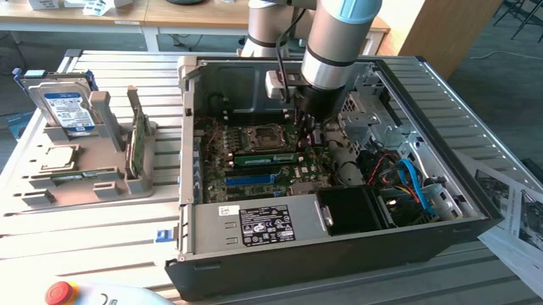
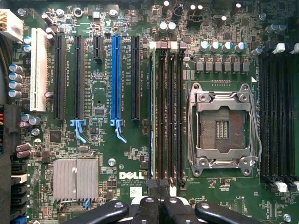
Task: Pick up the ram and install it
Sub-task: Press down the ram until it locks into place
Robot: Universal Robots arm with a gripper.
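You've got one ram [image 1: 264, 159] slotted beside one CPU socket [image 2: 223, 125], one arm [image 1: 339, 38] pointing down into the case [image 1: 254, 270], gripper [image 2: 158, 205] fingers closed together.

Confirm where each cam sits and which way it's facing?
Exterior view: raised beside the table, angled down into the open PC case; the arm hangs into it.
Wrist view: on the wrist, straight down at the motherboard; the shut gripper shows.
Shared: the CPU socket and the blue slot.
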